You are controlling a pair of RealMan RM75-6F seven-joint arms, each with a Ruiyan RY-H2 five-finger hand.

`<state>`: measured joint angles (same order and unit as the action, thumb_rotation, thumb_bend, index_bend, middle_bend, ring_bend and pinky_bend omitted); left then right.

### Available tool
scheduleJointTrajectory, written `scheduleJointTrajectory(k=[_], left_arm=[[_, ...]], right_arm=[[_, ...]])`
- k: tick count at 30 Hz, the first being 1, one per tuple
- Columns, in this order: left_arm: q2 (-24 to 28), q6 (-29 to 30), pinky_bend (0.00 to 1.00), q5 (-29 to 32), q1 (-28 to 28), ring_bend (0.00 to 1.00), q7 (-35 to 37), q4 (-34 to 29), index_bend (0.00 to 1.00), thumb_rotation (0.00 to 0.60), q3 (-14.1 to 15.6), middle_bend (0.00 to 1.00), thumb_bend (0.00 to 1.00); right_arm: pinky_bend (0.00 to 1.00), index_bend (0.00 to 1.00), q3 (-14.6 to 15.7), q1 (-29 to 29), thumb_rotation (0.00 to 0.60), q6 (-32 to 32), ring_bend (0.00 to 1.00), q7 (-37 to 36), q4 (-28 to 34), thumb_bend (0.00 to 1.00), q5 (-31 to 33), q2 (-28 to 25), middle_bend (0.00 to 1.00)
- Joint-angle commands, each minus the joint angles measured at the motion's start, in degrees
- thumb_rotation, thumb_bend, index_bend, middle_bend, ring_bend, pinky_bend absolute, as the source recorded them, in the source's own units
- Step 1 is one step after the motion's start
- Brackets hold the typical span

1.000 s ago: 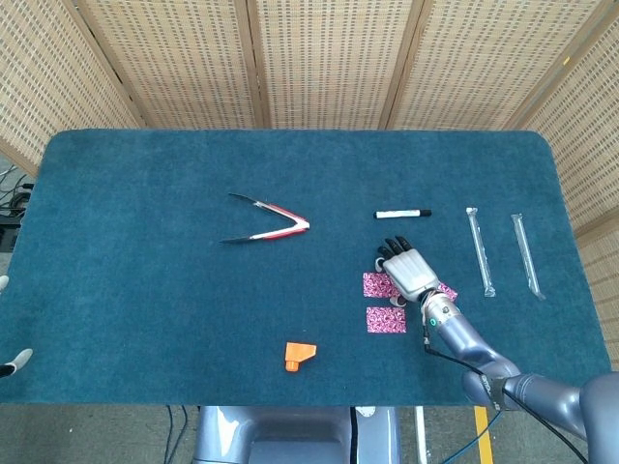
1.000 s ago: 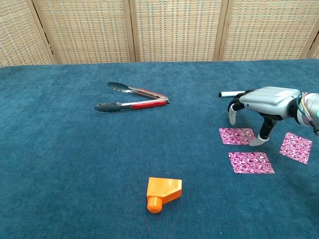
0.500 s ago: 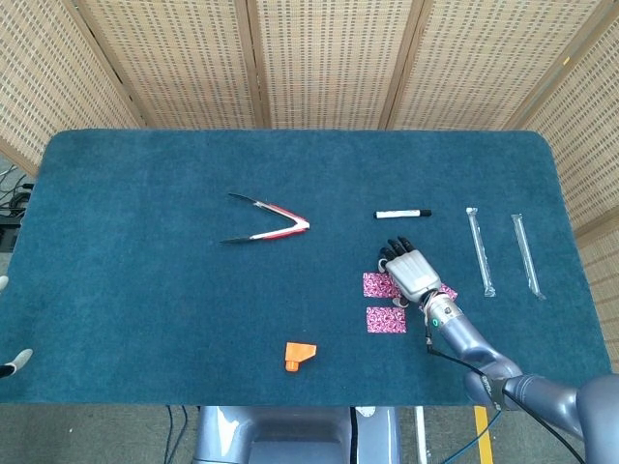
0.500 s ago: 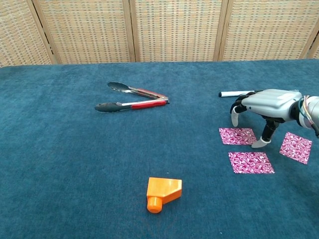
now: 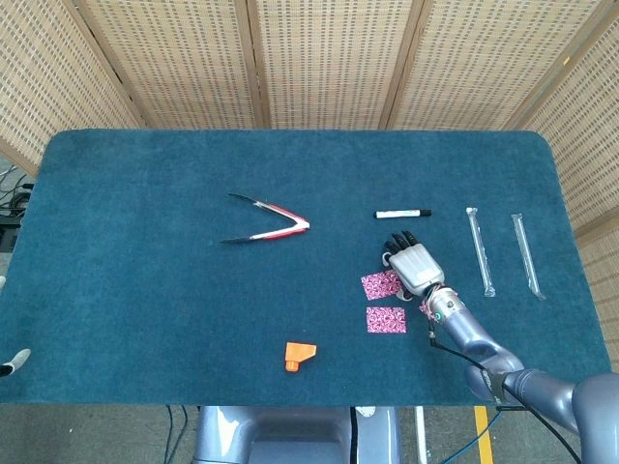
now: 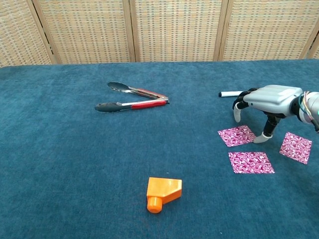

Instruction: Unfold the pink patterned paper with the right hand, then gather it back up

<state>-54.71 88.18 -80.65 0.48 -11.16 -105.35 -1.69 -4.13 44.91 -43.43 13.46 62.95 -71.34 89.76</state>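
Three flat pink patterned paper squares lie on the blue cloth. One paper [image 6: 238, 135] [image 5: 380, 284] sits skewed just under my right hand [image 6: 270, 98] [image 5: 414, 263]. A second paper [image 6: 250, 162] [image 5: 387, 319] lies nearer the front. A third paper [image 6: 295, 147] lies right of the hand and is mostly hidden by the wrist in the head view. The hand arches over the table with fingers spread and pointing down, holding nothing. Its thumb tip [image 6: 261, 139] touches down at the skewed paper's right edge. Only a pale sliver, perhaps of my left hand [image 5: 14, 362], shows at the far left edge.
Red-handled tongs [image 6: 132, 98] lie at the middle left. An orange plastic piece [image 6: 162, 193] sits near the front. A black-and-white marker [image 5: 403, 213] lies just beyond the hand, and two wrapped straws [image 5: 479, 249] lie to its right.
The right hand has shifted slightly right and away from me. The paper under it has turned a little and slid left. The other two papers are unmoved.
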Motion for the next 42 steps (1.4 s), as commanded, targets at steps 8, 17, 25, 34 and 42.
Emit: scheduleJointTrajectory(k=[8, 17, 25, 34, 42], left_arm=[[-0.06, 0.06, 0.0, 0.3, 0.21, 0.0, 0.19, 0.22, 0.02, 0.6, 0.02, 0.0, 0.14], [-0.17, -0.11, 0.0, 0.11, 0.1, 0.0, 0.36, 0.38, 0.02, 0.6, 0.0, 0.0, 0.14], [-0.24, -0.25, 0.0, 0.15, 0.1, 0.0, 0.48, 0.56, 0.02, 0.6, 0.01, 0.0, 0.14], [-0.21, -0.45, 0.0, 0.45, 0.06, 0.0, 0.62, 0.77, 0.02, 0.6, -0.08, 0.0, 0.14], [-0.32, -0.61, 0.0, 0.55, -0.01, 0.0, 0.97, 1.08, 0.02, 0.6, -0.17, 0.0, 0.14]], right_arm=[[0.0, 0.34, -0.52, 0.88, 0.6, 1.29, 0.0, 0.51, -0.63, 0.23, 0.07, -0.11, 0.17], [0.0, 0.34, -0.18, 0.57, 0.6, 1.71, 0.0, 2.32, 2.45, 0.23, 0.77, -1.4, 0.17], [0.0, 0.34, -0.21, 0.6, 0.6, 2.1, 0.0, 3.69, 3.62, 0.23, 1.78, -1.56, 0.17], [0.0, 0.34, -0.22, 0.93, 0.6, 2.72, 0.0, 4.28, 2.69, 0.23, 2.28, -0.66, 0.17], [0.0, 0.34, -0.32, 1.18, 0.6, 3.05, 0.0, 5.02, 2.43, 0.23, 2.84, -0.58, 0.17]])
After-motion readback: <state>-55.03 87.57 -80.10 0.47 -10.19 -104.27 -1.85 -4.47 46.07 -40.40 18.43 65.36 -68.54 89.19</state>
